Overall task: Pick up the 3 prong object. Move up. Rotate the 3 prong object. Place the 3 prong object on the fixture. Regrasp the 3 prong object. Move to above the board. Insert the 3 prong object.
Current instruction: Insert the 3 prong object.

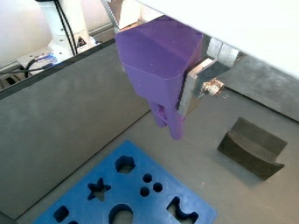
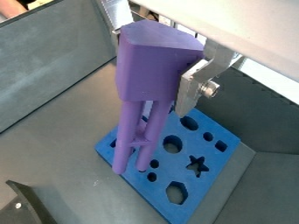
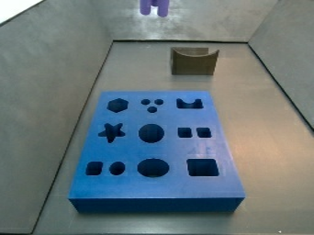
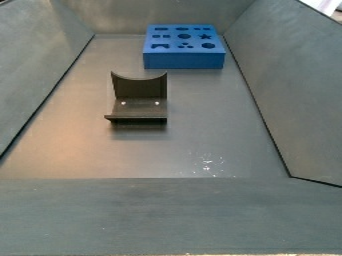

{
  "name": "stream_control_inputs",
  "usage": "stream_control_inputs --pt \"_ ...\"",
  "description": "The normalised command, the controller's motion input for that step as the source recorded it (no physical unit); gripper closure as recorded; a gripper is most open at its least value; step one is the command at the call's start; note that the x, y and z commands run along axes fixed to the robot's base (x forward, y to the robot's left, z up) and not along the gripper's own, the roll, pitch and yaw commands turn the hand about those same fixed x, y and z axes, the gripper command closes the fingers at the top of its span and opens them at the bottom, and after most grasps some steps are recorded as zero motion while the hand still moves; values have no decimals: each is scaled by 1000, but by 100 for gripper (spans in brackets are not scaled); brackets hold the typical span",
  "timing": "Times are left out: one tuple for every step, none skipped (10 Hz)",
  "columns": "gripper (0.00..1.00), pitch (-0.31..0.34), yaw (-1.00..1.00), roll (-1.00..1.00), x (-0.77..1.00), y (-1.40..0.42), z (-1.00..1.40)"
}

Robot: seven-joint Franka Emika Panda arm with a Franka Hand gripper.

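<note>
My gripper (image 1: 163,80) is shut on the 3 prong object (image 1: 158,66), a light-purple block whose prongs (image 2: 138,131) point down. One silver finger (image 2: 194,83) presses its side; the other is hidden behind the piece. The piece hangs high above the floor, touching nothing. In a side view only its prongs (image 3: 153,7) show at the upper edge, above and beyond the fixture (image 3: 193,60). The blue board (image 3: 153,138) with its cut-out holes lies flat on the floor, below the piece in both wrist views (image 1: 117,192) (image 2: 176,157). The gripper is out of frame in both side views.
The fixture (image 4: 138,97), a dark notched block, stands apart from the board (image 4: 183,45) on the grey floor; it also shows in a wrist view (image 1: 251,144). Sloping grey walls (image 3: 50,83) enclose the work area on all sides.
</note>
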Motion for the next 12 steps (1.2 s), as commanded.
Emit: stream_control_inputs --pt "100 76 254 0 211 14 -283" --pt "100 103 780 -144 223 -123 -677" --pt "100 111 800 -141 266 -174 -663" --pt "100 116 757 -213 234 -157 -506" --pt "100 144 763 -241 174 -120 -406" --pt "100 154 780 -259 89 -69 -314" --pt "100 146 809 -261 0 -14 -243" --pt "100 0 811 -260 -6 0 -374" --pt "100 -84 631 -204 -229 51 -454" --pt "100 0 594 -36 -31 31 -360" --pt "100 -97 603 -127 -54 23 -434" --pt "100 -229 520 -240 -126 0 -349"
